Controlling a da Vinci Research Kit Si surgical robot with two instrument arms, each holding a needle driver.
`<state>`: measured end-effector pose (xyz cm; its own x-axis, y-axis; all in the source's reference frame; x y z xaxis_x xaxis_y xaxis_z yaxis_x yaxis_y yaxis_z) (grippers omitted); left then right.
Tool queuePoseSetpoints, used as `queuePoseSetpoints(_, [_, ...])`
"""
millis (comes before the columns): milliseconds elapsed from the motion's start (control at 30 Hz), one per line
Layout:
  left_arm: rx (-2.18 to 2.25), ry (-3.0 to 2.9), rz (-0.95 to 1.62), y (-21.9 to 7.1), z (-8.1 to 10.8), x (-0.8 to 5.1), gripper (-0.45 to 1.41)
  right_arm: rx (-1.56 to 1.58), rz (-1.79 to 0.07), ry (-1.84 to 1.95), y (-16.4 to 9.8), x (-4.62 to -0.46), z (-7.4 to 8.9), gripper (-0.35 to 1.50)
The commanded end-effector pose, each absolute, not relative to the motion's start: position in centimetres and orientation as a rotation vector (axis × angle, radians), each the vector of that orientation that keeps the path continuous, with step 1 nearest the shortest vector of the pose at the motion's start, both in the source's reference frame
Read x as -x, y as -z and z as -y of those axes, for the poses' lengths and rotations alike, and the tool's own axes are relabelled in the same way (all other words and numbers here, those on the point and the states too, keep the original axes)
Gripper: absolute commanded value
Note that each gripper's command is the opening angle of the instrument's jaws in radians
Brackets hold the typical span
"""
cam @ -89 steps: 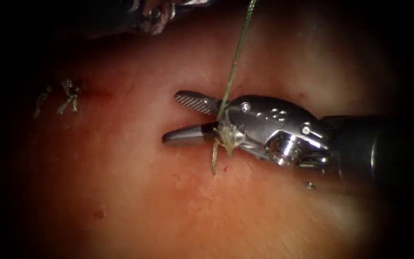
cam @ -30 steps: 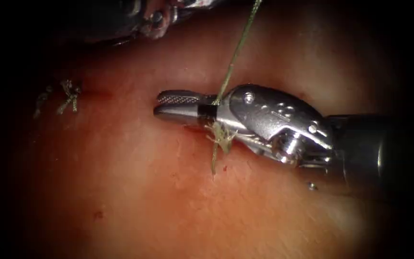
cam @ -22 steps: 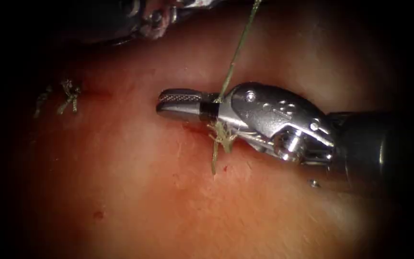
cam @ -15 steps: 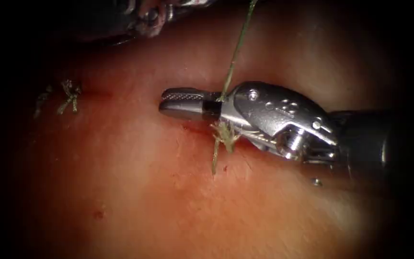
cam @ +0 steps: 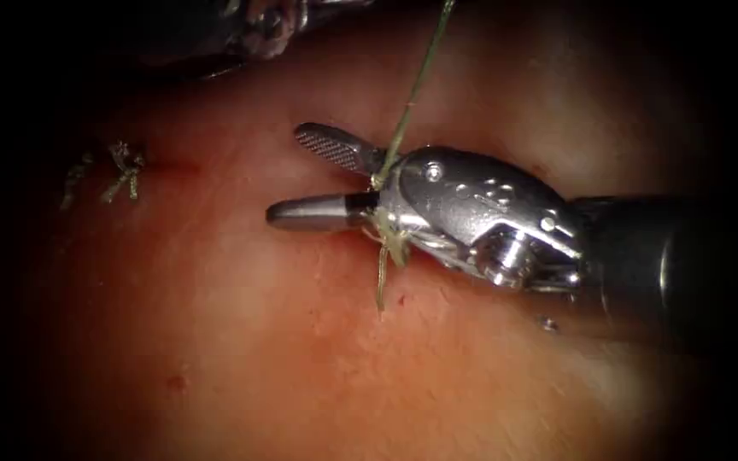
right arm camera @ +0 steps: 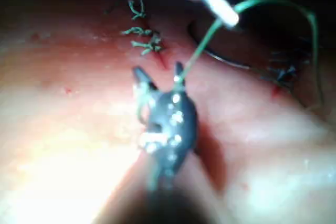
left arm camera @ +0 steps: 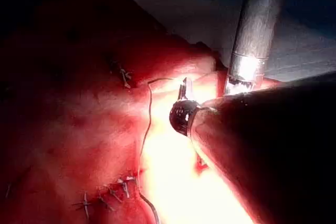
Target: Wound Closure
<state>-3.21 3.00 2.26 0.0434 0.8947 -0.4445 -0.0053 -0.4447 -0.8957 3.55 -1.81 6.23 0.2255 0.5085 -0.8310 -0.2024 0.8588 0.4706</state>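
Observation:
My right tool [cam: 284,173] comes in from the right and lies low over the tissue [cam: 241,358], its jaws open. The green thread [cam: 416,81] runs taut from the upper edge down into the root of those jaws. Just below them sits a knot [cam: 392,242] with a short tail [cam: 380,286] on the tissue. In the right wrist view the same open jaws [right arm camera: 158,70] straddle the thread [right arm camera: 202,43], which rises to my left tool [right arm camera: 220,11], shut on it. My left tool [cam: 266,19] sits at the upper edge of the endoscope view.
Tied stitches with cut ends [cam: 121,173] lie to the left along the closed cut. More stitches [right arm camera: 140,38] sit beyond the right tool. A thin dark curve [right arm camera: 226,61] lies on the tissue; I cannot tell whether it is needle or thread.
The right tool's jaws, open 3 s ago, were shut across the thread above the knot from 1 s to 0.5 s ago and now stand open again. The thread still runs taut.

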Motion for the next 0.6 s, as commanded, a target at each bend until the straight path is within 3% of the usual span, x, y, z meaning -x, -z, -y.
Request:
queuePoseSetpoints(33, [1.568, -1.502, 0.924, -2.30, -3.04, 3.28, -0.45, -0.287, -1.257, -0.500, -6.27, -3.65, 1.81, 1.48])
queuePoseSetpoints(167, [1.568, -1.503, 0.923, -2.31, -3.04, 3.28, -0.45, -0.290, -1.256, -0.505, -6.27, -3.67, 1.82, 1.48])
queuePoseSetpoints(200, [1.568, -1.503, 0.923, -2.31, -3.04, 3.29, -0.45, -0.295, -1.259, -0.501, -6.27, -3.66, 1.83, 1.43])
queuePoseSetpoints(233, [1.568, -1.503, 0.923, -2.31, -3.04, 3.29, -0.45, -0.323, -1.271, -0.486, -6.27, -3.66, 1.84, 1.23])
queuePoseSetpoints(300, [1.568, -1.503, 0.922, -2.31, -3.03, 3.29, -0.45, -0.385, -1.305, -0.431, -6.26, -3.63, 1.88, 0.31])
queuePoseSetpoints(333, [1.568, -1.503, 0.922, -2.31, -3.03, 3.29, -0.45, -0.408, -1.318, -0.416, -6.26, -3.62, 1.91, -0.35])
queuePoseSetpoints(600, [1.568, -1.503, 0.922, -2.31, -3.03, 3.29, -0.45, -0.407, -1.285, -0.413, -6.23, -3.58, 1.94, -0.35])
